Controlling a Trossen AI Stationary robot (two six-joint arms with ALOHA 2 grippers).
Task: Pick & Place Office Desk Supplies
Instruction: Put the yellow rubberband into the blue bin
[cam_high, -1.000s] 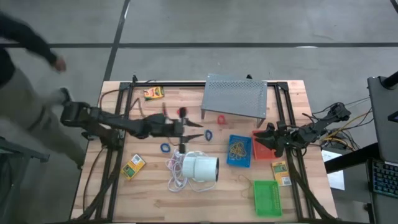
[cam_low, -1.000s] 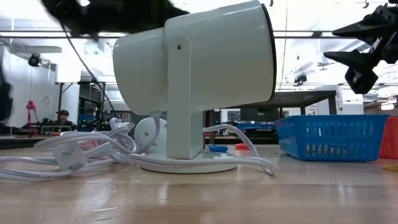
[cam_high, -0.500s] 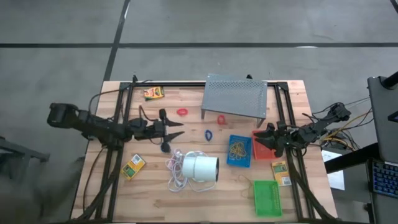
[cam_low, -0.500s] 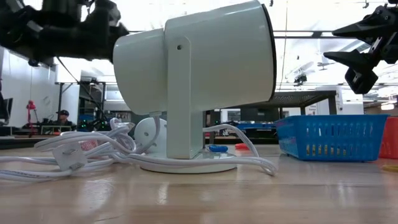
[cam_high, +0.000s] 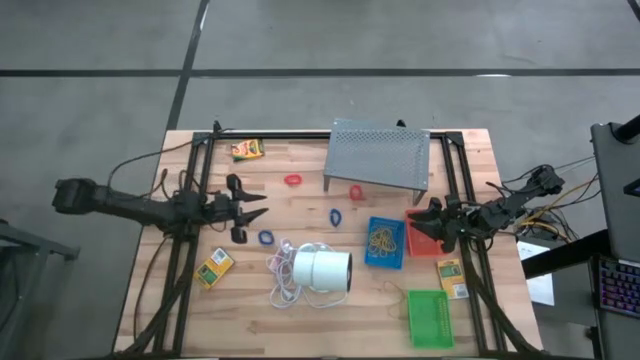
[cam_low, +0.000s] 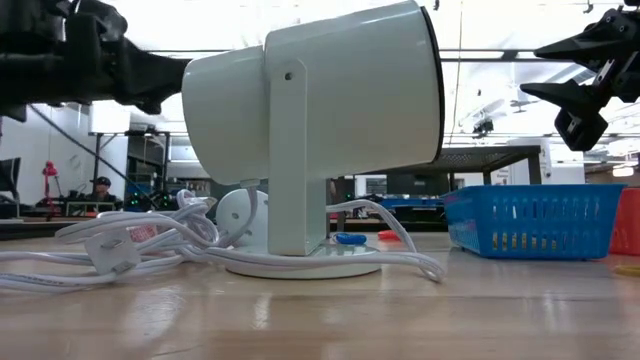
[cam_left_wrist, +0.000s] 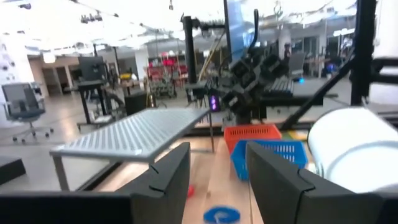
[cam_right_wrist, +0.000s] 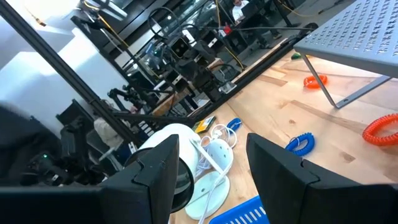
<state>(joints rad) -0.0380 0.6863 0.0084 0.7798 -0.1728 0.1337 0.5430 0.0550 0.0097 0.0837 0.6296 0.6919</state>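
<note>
Left end effector (cam_high: 257, 206) open, empty; labels unreadable

I can read no words or numbers anywhere from where I work. The small yellow boxes (cam_high: 247, 149) (cam_high: 214, 266) (cam_high: 451, 277) on my table carry printing, green and yellow, but it is too small for me to make out a brand or a single letter. Nothing in the room behind shows a sign I can read.
</note>
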